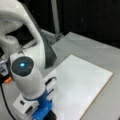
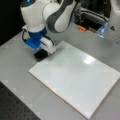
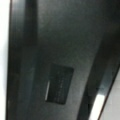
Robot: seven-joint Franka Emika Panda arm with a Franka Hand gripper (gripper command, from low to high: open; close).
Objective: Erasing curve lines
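Observation:
The white board [image 1: 82, 85] lies flat on the grey table and shows in both front views [image 2: 75, 77]. No curve lines show on its surface in any view; it looks plain white. My gripper [image 2: 42, 52] hangs low at the board's corner at a front view's left, below a blue mount [image 2: 35, 40]. It is open above a black eraser block [image 2: 40, 55] that rests at the board's edge. In a front view the same gripper [image 1: 50, 113] is at the bottom left, by the board's near corner. A dark surface fills the wrist view.
An orange object [image 2: 82, 28] and a clear bluish piece [image 2: 102, 29] lie behind the board by the arm's base. A dark perforated mat [image 2: 15, 105] borders the table. An upright post [image 1: 55, 15] stands at the back.

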